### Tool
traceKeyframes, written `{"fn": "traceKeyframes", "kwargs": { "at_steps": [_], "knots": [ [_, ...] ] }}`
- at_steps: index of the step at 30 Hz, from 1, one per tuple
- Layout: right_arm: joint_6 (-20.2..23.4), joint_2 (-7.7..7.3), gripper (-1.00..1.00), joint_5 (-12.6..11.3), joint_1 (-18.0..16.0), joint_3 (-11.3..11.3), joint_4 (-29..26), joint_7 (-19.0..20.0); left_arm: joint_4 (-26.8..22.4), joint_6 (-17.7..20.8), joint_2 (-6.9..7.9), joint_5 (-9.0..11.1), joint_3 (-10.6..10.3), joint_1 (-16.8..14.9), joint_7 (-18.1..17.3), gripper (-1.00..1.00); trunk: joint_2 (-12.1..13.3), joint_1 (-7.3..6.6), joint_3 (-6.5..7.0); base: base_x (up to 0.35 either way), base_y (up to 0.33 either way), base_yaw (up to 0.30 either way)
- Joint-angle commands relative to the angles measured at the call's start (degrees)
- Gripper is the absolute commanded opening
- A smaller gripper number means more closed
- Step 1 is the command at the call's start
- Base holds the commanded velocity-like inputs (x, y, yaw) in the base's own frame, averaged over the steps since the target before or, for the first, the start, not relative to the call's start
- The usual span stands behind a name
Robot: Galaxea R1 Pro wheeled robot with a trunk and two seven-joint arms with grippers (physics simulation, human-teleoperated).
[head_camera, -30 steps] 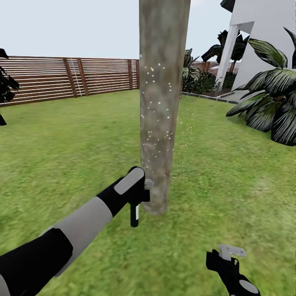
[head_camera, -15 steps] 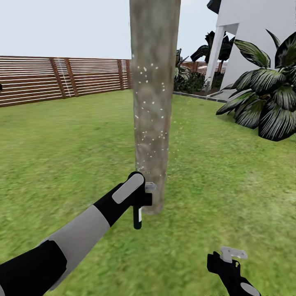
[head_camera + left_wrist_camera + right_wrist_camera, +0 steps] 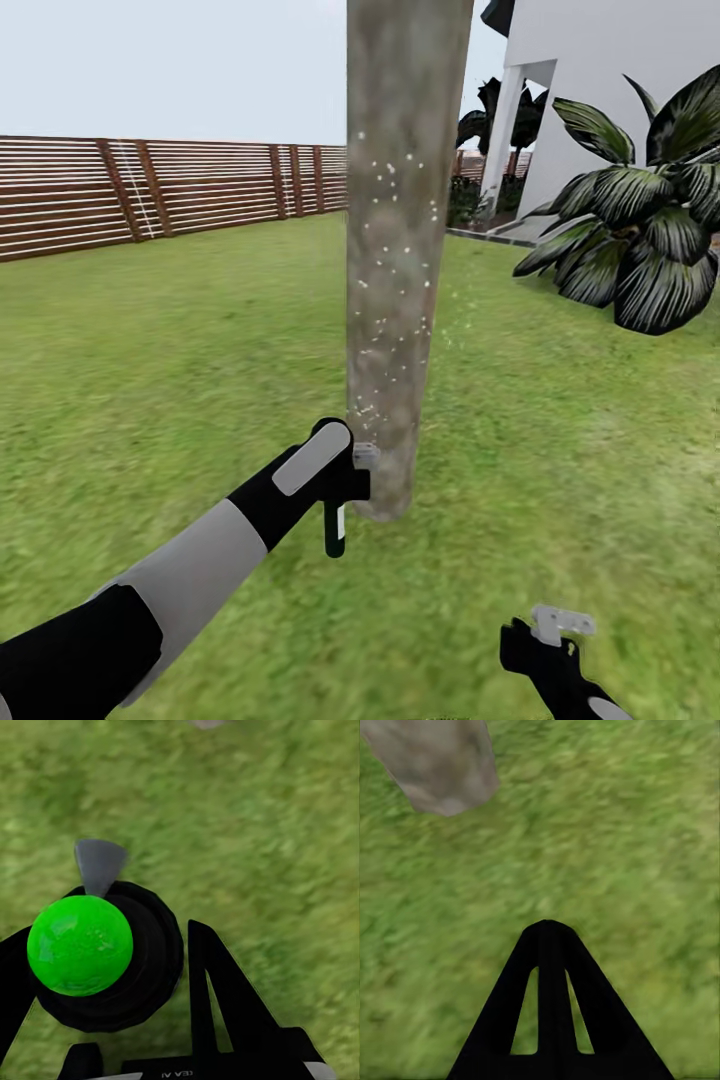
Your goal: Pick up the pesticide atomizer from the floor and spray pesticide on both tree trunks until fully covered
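The pesticide atomizer, a slim dark bottle w/ a pale stripe, hung upright from the left gripper, its long axis vertical and its base pointing down at the grass. The gripper's fingers were clamped on the bottle's top. In the left wrist view the bottle was seen from above as a dark round body w/ a bright green ball over it, one dark finger alongside.

Just beside the spray head, on its far side, stood the tree trunk, a thick upright column of mottled grey-brown bark. White pesticide specks dotted its middle stretch; a few drifted in the air to its right. The bark near the base and toward the top of the picture looked barer, though blur made that hard to judge.

The left arm was far nearer the trunk. The right gripper hung low, well apart from the trunk, its fingers pressed together holding nothing.

Beyond lay lawn, a slatted wooden fence, a palm and a white building.
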Motion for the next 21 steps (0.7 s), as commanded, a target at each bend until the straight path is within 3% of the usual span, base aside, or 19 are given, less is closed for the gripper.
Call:
{"fn": "traceKeyframes", "kwargs": {
  "at_steps": [1,7,13,21],
  "knots": [
    [0.1,-0.06,-1.00,-0.4,0.1,0.1,-0.1,-0.1,-0.1,0.4,0.04,0.4,-0.1,0.0,0.6,-1.00,0.0,0.00,-0.04,0.000,0.334,-0.211],
    [0.2,-0.01,-1.00,-0.3,0.2,0.0,-0.1,0.6,-0.1,0.4,0.05,0.4,-0.1,0.0,0.6,-1.00,0.0,0.00,-0.04,0.000,0.334,-0.228],
    [0.2,0.04,-1.00,-0.2,0.3,0.0,-0.1,0.6,-0.1,0.4,0.05,0.4,-0.1,0.0,0.6,-1.00,0.0,0.00,-0.04,0.000,0.334,-0.097],
    [0.1,0.02,-1.00,-0.2,0.3,0.1,-0.1,0.6,-0.1,0.4,0.05,0.4,-0.1,0.0,0.6,-1.00,0.0,0.00,-0.04,0.000,0.334,-0.258]
  ]
}}
